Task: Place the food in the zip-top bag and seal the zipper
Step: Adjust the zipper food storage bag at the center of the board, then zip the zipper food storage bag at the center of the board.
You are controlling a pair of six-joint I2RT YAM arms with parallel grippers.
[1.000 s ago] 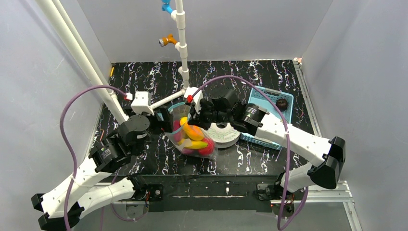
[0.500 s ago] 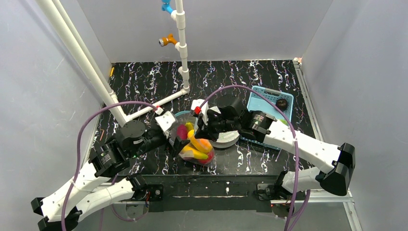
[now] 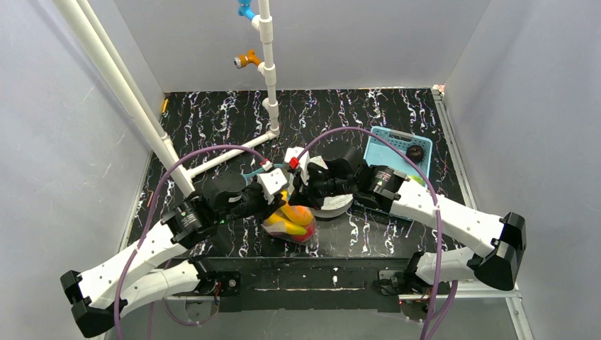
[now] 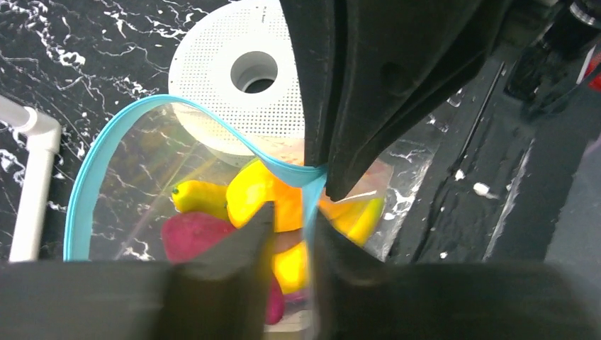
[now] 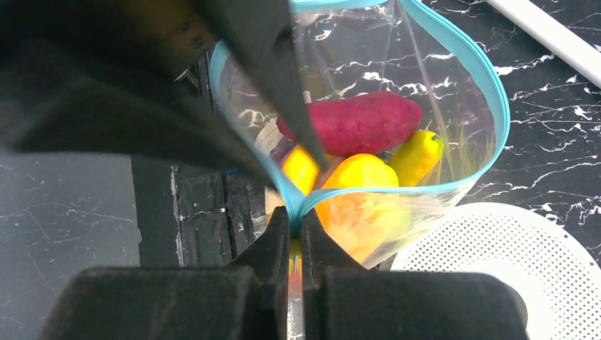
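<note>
Black, white-veined table [image 3: 340,117] under plain grey walls carries everything. The zip-top bag [image 3: 289,225] lies near its middle, just beside a white perforated disc [image 4: 205,71] and well apart from the light-blue basket [image 3: 397,145] at the far right. The food [image 5: 358,173] shows through the clear plastic as a magenta-red piece with yellow and orange ones packed beside it. One dark item sits in the basket, too small to identify. The change is on the left. A second ago the left gripper [image 4: 290,227] was out at the far-left side of the bag by the white pipe [image 3: 234,149], and half a second ago it was at the bag's left flank. Now it has swung right over the mouth, with its fingers just beside those of the right gripper [image 5: 290,223]. The right gripper is clamped tight on the zipper [image 4: 75,209], pressing both lips together at one spot. The left gripper's jaws stand a narrow gap apart, with the teal strip running down between them; it does not look squeezed yet. Away from the pinch the mouth gapes in a wide loop. Loading therefore looks finished and sealing is about to begin: the left gripper probably needs to close beside the pinch and hold still while the right one moves along the strip.
</note>
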